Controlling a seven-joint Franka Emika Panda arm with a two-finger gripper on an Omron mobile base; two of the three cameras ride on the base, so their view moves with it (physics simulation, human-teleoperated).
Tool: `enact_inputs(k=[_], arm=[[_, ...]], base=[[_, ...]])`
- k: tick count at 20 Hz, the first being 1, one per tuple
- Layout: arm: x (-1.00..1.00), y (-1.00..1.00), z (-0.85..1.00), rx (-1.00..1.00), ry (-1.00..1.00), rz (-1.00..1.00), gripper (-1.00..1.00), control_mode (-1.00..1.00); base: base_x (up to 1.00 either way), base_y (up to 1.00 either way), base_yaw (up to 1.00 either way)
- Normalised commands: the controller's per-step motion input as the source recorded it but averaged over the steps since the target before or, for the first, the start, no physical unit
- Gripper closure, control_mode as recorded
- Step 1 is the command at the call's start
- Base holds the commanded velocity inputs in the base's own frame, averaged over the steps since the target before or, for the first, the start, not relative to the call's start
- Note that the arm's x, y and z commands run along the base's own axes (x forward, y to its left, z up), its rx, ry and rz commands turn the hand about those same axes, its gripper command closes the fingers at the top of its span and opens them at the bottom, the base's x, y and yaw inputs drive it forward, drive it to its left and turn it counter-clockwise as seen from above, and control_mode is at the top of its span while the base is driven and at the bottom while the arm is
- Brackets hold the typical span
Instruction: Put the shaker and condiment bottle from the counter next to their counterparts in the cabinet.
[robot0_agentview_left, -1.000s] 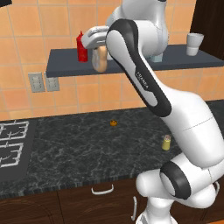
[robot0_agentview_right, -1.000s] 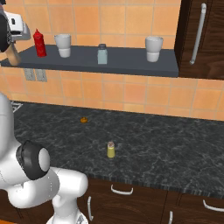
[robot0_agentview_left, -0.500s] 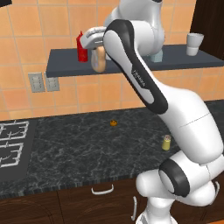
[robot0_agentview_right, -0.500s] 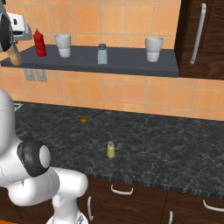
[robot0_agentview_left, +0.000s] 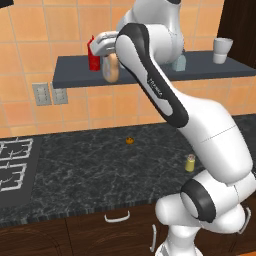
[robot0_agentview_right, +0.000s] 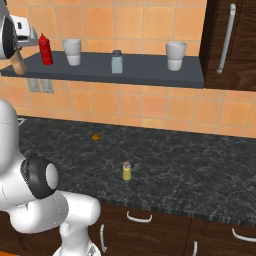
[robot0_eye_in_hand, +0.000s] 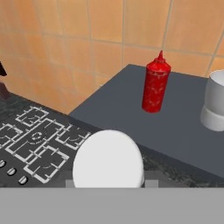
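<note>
In the left base view the gripper (robot0_agentview_left: 111, 56) is raised to the cabinet (robot0_agentview_left: 70, 75), at its front edge, with the tan condiment bottle (robot0_agentview_left: 111, 69) hanging beneath the hand and pinched in it; the bottle's body overlaps the cabinet's front lip. The red bottle (robot0_agentview_left: 93, 54) stands on the cabinet just to the left of the gripper and behind it, and the pale grey-blue shaker (robot0_agentview_left: 179, 62) shows past the arm to the right, with a white cup (robot0_agentview_left: 222, 50) farther along. Well below the gripper, the yellow-green shaker (robot0_agentview_left: 190, 163) stands upright on the counter (robot0_agentview_left: 90, 170), and a small orange thing (robot0_agentview_left: 129, 141) lies nearer the wall. In the right base view the hand sits at the left edge with the condiment bottle (robot0_agentview_right: 18, 64) under it, in front of the cabinet's left end; the red bottle (robot0_agentview_right: 45, 49) is just to its right, then a cup (robot0_agentview_right: 72, 51). In the hand view the bottle's pale cap (robot0_eye_in_hand: 108, 159) sits close below the camera, hiding the fingertips, with the red bottle (robot0_eye_in_hand: 155, 84) standing ahead on the cabinet (robot0_eye_in_hand: 118, 105).
</note>
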Motion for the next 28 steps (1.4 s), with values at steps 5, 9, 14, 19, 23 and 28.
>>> enact_inputs(k=[5,9,14,19,23,28], arm=[[0.15,0.1,-0.07,-0.01,0.0,0.0,1.0,-1.0],[0.12,0.05,-0.1,-0.01,0.0,0.0,1.0,-1.0],[0.17,0.02,-0.09,-0.01,0.0,0.01,1.0,-1.0],[0.18,0.03,-0.07,0.0,-0.02,0.02,1.0,-1.0],[0.16,0.05,-0.05,0.0,-0.02,0.01,1.0,-1.0],[0.13,0.05,-0.04,0.0,-0.03,0.01,1.0,-1.0]], base=[[0.0,0.0,0.0],[0.0,0.0,0.0],[0.0,0.0,0.0],[0.0,0.0,0.0],[0.0,0.0,0.0],[0.0,0.0,0.0]])
